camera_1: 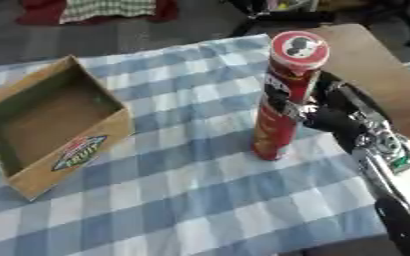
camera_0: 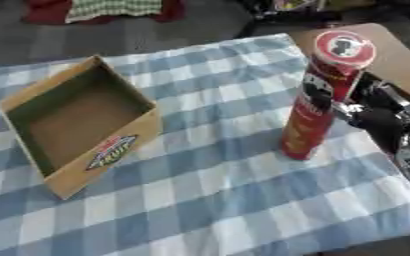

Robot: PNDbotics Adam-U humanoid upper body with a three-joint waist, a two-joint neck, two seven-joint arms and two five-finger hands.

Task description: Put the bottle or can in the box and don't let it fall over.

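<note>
A tall red crisp can [camera_1: 283,95] stands upright on the checked tablecloth [camera_1: 182,200] of the table, right of centre. The right robot hand [camera_1: 327,117] is at its right side, fingers open at the mid-body, not grasping it. The open cardboard box [camera_0: 77,125] lies well apart to the left, empty. The can is tall and narrow, so a sideways carry could tilt it. Clipping the box's near wall, or setting it down tilted, would likely topple it. No left robot hand shows.

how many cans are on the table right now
1. A tall red can stands upright on the checked cloth, right of the open cardboard box, with the right hand at its side. None seems hidden.
</note>
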